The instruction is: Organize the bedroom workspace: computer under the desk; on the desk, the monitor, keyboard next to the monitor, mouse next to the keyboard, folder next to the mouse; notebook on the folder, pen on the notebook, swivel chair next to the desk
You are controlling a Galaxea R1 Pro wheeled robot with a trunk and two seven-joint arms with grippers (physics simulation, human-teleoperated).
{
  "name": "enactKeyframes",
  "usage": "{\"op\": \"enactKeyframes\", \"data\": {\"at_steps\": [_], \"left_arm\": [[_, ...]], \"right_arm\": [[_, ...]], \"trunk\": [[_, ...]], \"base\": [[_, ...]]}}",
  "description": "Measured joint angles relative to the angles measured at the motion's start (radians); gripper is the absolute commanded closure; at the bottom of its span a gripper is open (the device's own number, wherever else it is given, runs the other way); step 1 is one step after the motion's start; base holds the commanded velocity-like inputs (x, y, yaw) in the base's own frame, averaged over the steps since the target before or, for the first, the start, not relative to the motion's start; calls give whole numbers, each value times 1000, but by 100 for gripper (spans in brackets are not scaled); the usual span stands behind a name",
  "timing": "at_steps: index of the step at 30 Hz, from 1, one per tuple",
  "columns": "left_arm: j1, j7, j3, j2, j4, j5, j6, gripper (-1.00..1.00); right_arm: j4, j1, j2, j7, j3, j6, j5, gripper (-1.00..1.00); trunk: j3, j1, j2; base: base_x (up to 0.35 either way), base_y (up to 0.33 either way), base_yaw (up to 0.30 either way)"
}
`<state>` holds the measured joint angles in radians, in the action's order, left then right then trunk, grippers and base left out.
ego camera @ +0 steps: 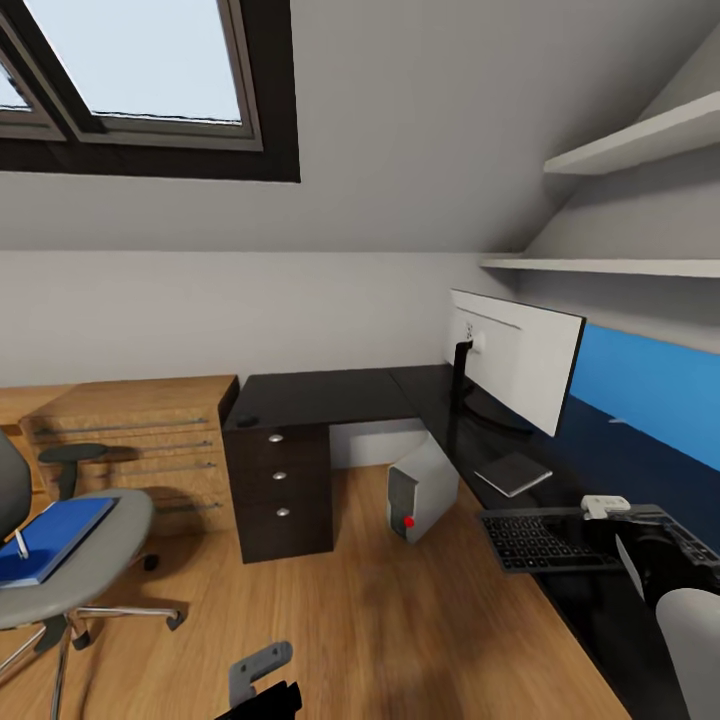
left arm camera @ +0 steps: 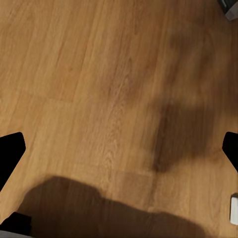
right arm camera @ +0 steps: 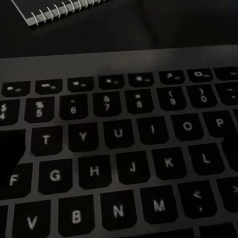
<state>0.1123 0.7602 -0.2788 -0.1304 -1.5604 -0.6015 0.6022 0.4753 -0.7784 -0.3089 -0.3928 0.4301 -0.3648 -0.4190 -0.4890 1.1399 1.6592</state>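
On the chair (ego camera: 75, 560) seat lies the blue folder (ego camera: 55, 535), thin, stiff, best pinched at an edge. The left gripper (left arm camera: 119, 148) hangs spread above the floor (left arm camera: 99, 74). The right gripper's (ego camera: 640, 545) state I cannot tell, close over the keyboard (ego camera: 545, 540) on the desk (ego camera: 330, 395).

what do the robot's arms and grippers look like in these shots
In the head view the right arm has a glossy black forearm running into a rounded light-grey shell, with a small white block near its wrist. The left gripper shows as a grey metal bracket over a black body. In the left wrist view its fingers are plain matte black with angular tips. No cables or markings are visible.
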Motion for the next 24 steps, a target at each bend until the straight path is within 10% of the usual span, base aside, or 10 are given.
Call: {"op": "enactKeyframes", "data": {"at_steps": [24], "left_arm": [[0,0,0,0,3,0,0,-100]], "right_arm": [[50,-1,12,0,-2,-2,15,-100]], "trunk": [[-75,92,168]], "base": [[0,0,0]]}}
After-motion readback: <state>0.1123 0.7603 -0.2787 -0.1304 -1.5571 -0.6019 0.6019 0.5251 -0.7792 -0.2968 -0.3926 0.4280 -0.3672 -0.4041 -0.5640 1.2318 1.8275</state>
